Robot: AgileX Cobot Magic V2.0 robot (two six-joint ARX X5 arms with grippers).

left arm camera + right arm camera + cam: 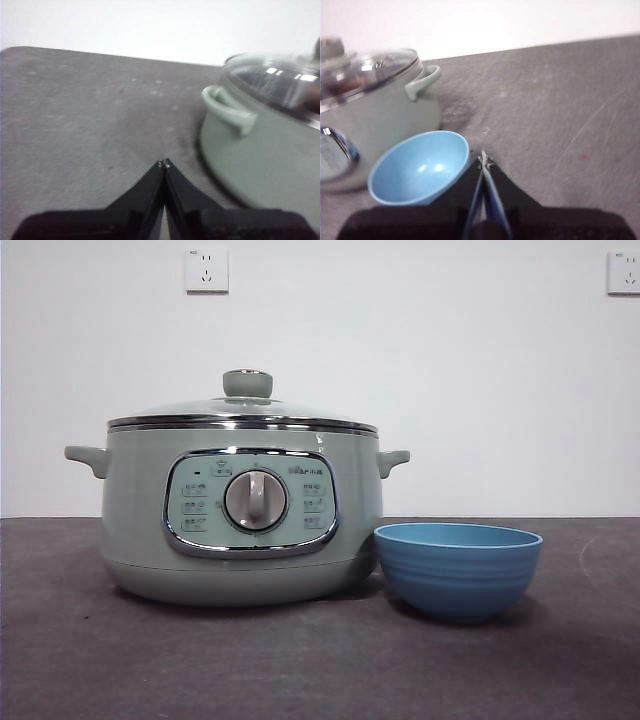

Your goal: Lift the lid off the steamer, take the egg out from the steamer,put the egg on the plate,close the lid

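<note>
Green steamer [240, 530], glass lid [243, 412] on; blue plate [458, 568] empty at its 3 o'clock, just beside. Left gripper [164, 162] & right gripper [484, 161] pinched closed, nothing held, bare table [80, 660] around.

The steamer [240, 530] hides its inside behind the lid [243, 410], whose glass shows only glare in the front view; any egg cannot be made out; the panel's labels are too small to read. In the left wrist view the steamer is blurred and cut by the edge beyond the left fingers [159, 180], its knob barely showing. In the right wrist view the steamer is cut off too, and the plate [420, 167], just beside the right fingers [487, 185], has its near rim hidden behind them; the counter [300, 660] runs off both sides.
</note>
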